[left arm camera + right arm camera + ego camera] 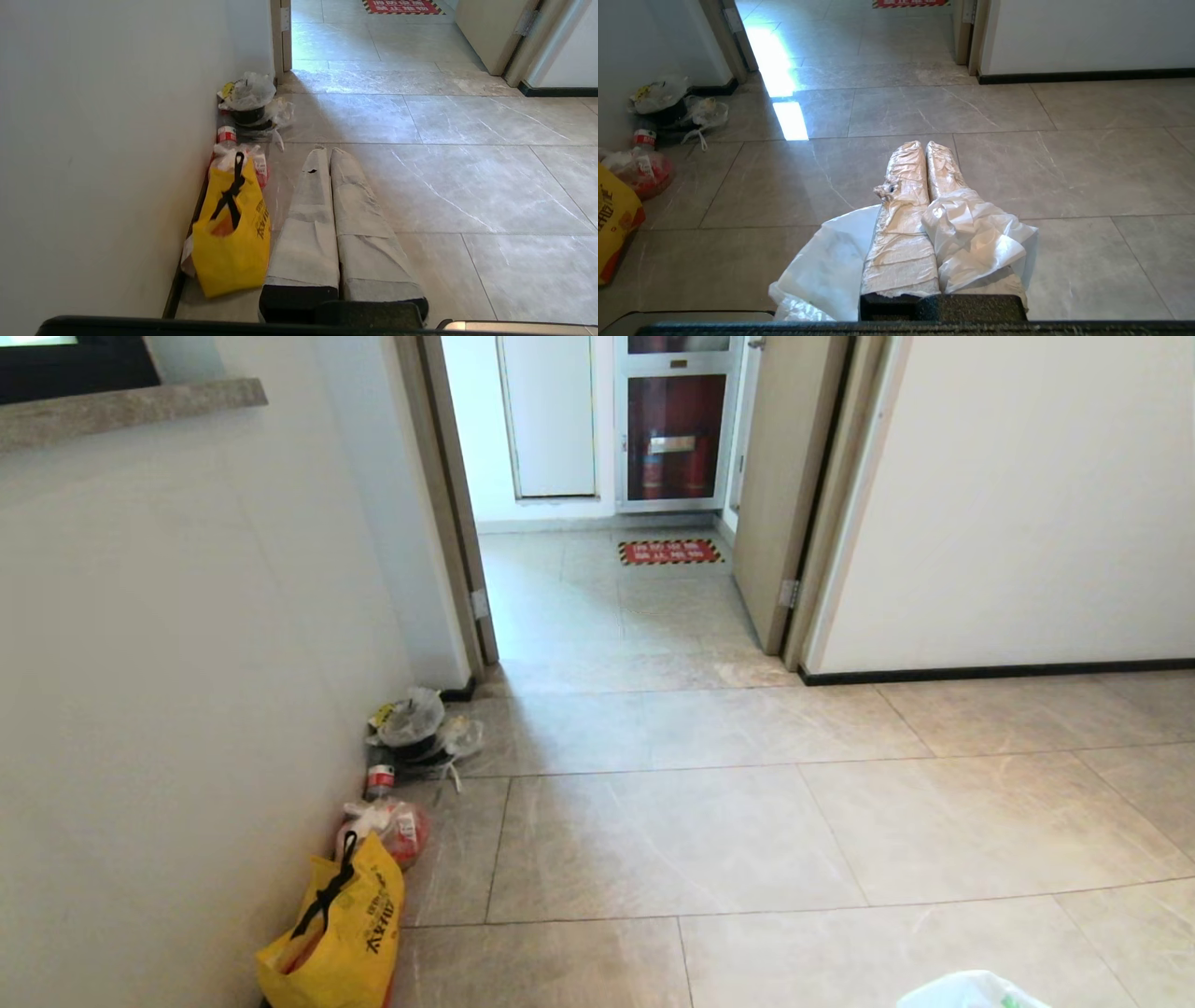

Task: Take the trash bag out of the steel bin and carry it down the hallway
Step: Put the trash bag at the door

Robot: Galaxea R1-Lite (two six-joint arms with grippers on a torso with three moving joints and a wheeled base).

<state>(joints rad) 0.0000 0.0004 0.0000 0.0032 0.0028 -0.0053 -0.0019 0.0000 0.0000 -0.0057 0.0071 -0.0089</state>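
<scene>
- Right tool (924, 145): fingers pressed together, clamped on the trash bag (971, 242). White crinkly plastic is pinched between the fingers near their base and spills out to both sides.
- Trash bag hangs off the right tool over the near floor. In the head view only its top (971, 989) shows, at the near right edge. No clear long axis; it is a bunched lump draped to either side of the fingers, the fingers pointing toward the far doorway.
- Left tool (324, 150): fingers together, holding nothing, pointing to the far side along the left wall (117, 140).
- Hallway floor (700, 831): glossy beige-grey tiles. Open doorway (607, 569) on the far side, a red floor mat (669, 552) with a striped border beyond it.
- Along the left wall, near to far: yellow tote bag (341, 933) with black handles, upright and leaning on the wall; a reddish plastic bundle (397, 831) just behind it; a small bottle with a red label (379, 782); a pile of clear plastic wrapping (420, 728) near the door frame.
- Steel bin: not visible in any view.
</scene>
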